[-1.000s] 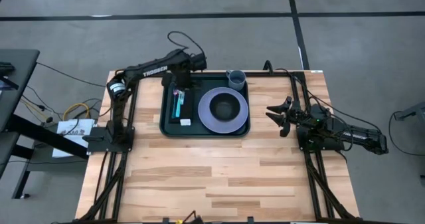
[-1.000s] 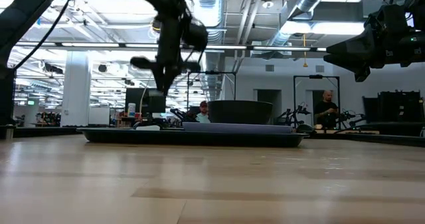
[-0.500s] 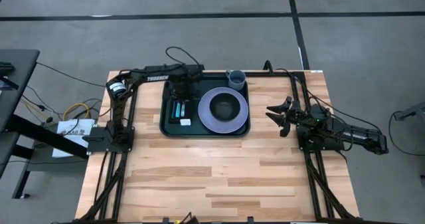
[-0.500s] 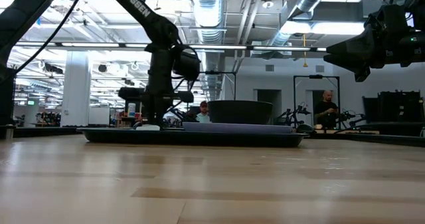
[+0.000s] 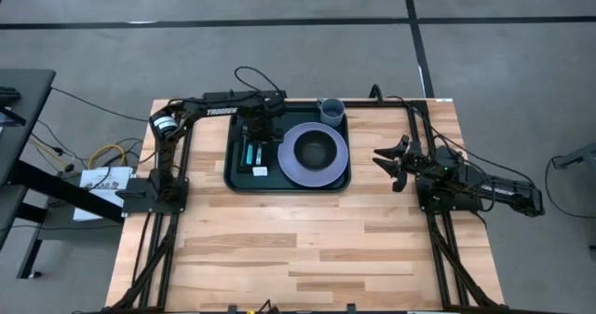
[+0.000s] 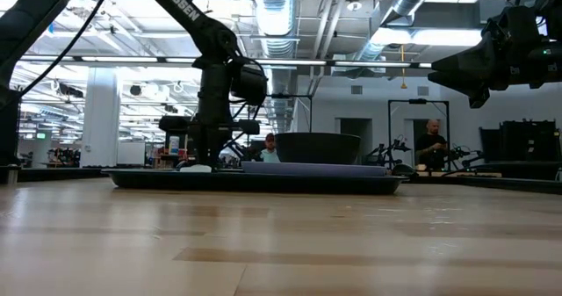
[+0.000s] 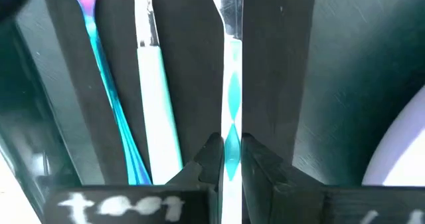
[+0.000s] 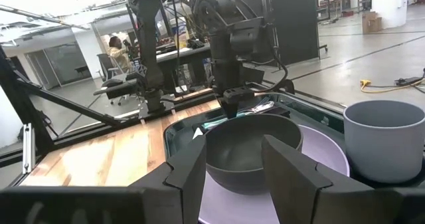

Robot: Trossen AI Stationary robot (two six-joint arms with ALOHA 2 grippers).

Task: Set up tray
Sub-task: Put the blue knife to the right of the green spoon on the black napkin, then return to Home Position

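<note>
The left gripper [image 5: 255, 135] has dropped low over the tray [image 5: 238, 178] at the bench's [image 5: 307, 249] far side and is clamping a teal-handled utensil [image 7: 231, 111] beside two others. The plate [image 5: 291, 165], bowl [image 5: 317, 149] and cup [image 5: 331, 111] are crowding close; the right gripper [image 5: 389, 160] is waiting apart, fingers spread.

Surface [image 5: 307, 239]: light wood planks, rectangular, on a grey floor [image 5: 521, 62]. Lying directly on it: one tray [image 5: 237, 181], dark green, rounded corners and raised rim, set near the far edge, left of centre. Tray sits flat, long side parallel to the far edge. In the low view its rim [image 6: 263, 183] shows as a thin dark band on the wood. The near half carries nothing else.
</note>
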